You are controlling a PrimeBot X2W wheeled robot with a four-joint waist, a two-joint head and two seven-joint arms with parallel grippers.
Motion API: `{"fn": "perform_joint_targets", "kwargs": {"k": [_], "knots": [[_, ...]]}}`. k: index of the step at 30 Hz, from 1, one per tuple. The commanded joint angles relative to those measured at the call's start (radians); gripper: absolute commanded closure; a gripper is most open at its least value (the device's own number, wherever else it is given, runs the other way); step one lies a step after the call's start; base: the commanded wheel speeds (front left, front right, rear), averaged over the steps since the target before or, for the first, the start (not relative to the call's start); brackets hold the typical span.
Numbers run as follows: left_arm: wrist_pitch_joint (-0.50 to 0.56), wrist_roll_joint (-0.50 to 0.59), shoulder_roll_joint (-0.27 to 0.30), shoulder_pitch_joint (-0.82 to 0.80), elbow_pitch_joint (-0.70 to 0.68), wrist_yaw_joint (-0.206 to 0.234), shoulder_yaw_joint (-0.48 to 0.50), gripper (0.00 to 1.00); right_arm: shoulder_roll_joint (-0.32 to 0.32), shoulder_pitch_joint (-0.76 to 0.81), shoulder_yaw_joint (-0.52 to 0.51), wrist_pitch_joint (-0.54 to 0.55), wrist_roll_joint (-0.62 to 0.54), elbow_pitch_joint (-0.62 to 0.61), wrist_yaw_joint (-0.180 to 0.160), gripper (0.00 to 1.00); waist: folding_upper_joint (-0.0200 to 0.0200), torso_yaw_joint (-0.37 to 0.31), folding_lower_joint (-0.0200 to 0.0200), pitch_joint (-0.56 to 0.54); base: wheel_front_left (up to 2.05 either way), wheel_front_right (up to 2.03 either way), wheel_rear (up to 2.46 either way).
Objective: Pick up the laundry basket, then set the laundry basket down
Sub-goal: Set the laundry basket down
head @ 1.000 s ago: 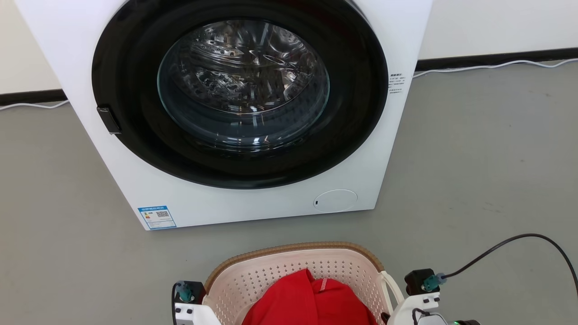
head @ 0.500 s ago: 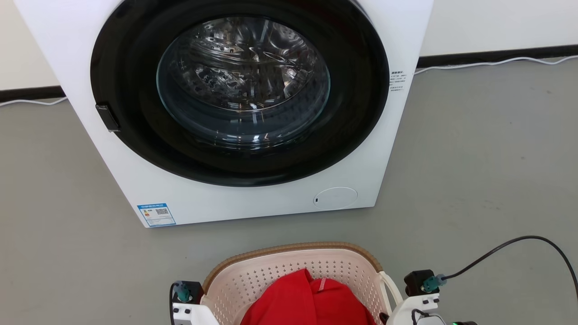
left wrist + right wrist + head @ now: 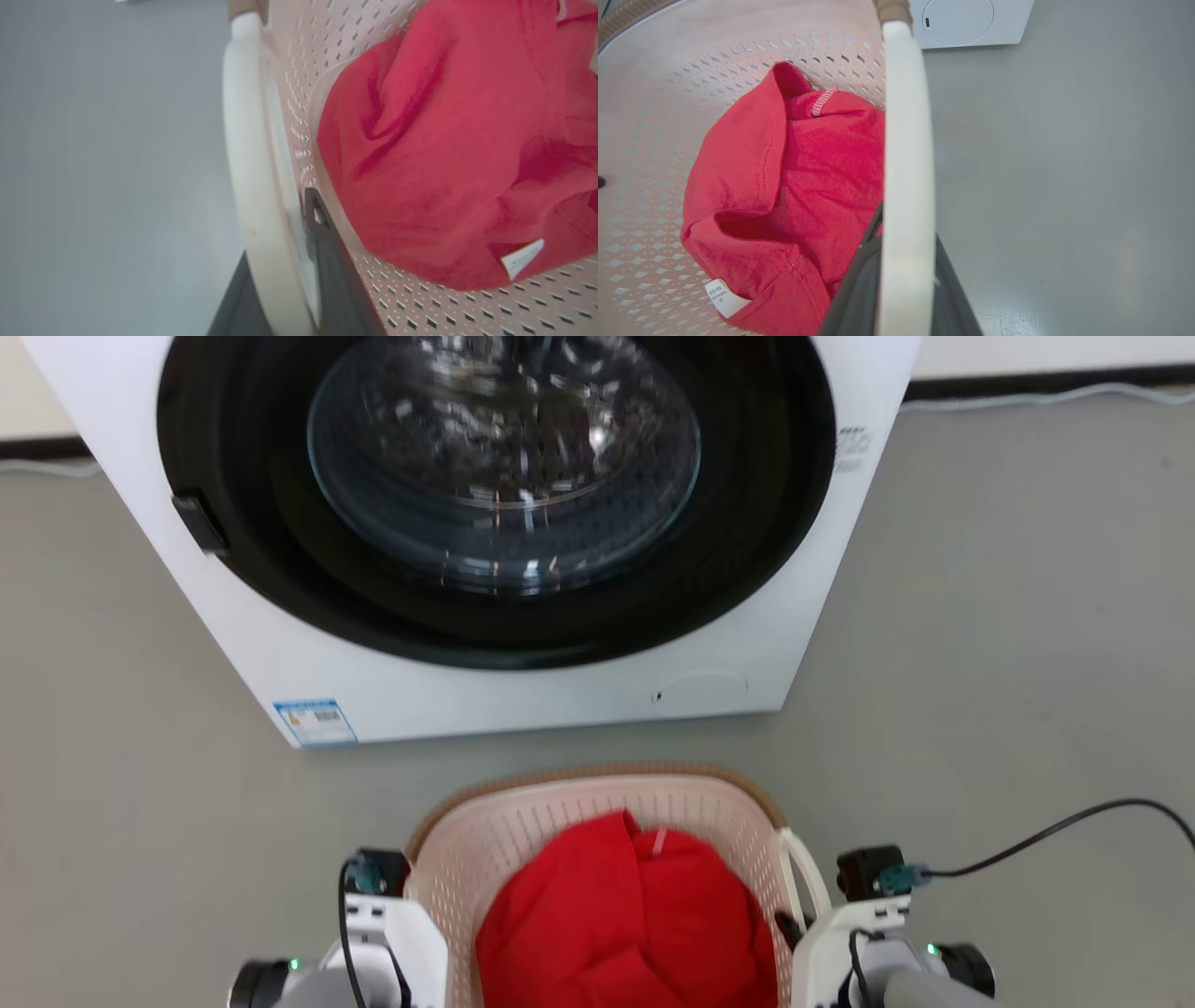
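Wrist views: my left gripper [image 3: 279,226] and right gripper [image 3: 906,225] each clamp a laundry basket [image 3: 560,817] handle, bottom centre. I'd lower both level, clear of washer [image 3: 280,644].

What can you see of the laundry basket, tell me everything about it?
The laundry basket is a small rounded cream tub that looks like plastic, walls punched with small holes, a brown woven-look rim and white loop handles on its sides. It is upright before the washing machine, holding a crumpled red garment. The left fingers straddle the left handle; the right fingers straddle the right handle. Whether it is off the floor is unclear.
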Motion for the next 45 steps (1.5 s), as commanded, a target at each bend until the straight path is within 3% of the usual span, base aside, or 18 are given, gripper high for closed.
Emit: {"fn": "perform_joint_targets", "kwargs": {"k": [1, 13, 24, 31, 45], "knots": [[-0.014, 0.009, 0.034, -0.050, -0.007, 0.012, 0.017, 1.00, 0.016, -0.038, 0.016, -0.043, -0.002, -0.034, 0.018, 1.00, 0.0000, 0.006, 0.0001, 0.048, 0.00, 0.00, 0.00], [-0.079, 0.021, 0.061, -0.172, -0.016, 0.060, 0.009, 1.00, 0.016, -0.146, 0.027, -0.131, -0.002, -0.034, 0.018, 1.00, 0.0000, 0.022, 0.0001, 0.289, 0.00, 0.00, 0.00], [-0.185, 0.038, 0.049, -0.315, -0.031, 0.120, -0.002, 1.00, 0.016, -0.297, -0.001, -0.166, -0.037, 0.020, 0.018, 1.00, 0.0000, 0.062, 0.0001, 0.525, 0.00, 0.00, 0.00], [-0.255, 0.040, 0.062, -0.370, -0.028, 0.146, -0.003, 1.00, 0.016, -0.364, -0.084, -0.167, -0.114, 0.019, 0.018, 1.00, 0.0000, 0.072, 0.0001, 0.612, 0.00, 0.00, 0.00], [-0.319, 0.048, 0.085, -0.441, -0.020, 0.157, -0.021, 1.00, 0.016, -0.302, -0.277, -0.167, -0.296, -0.057, 0.018, 1.00, 0.0000, 0.064, 0.0001, 0.691, 0.00, 0.00, 0.00]]}}
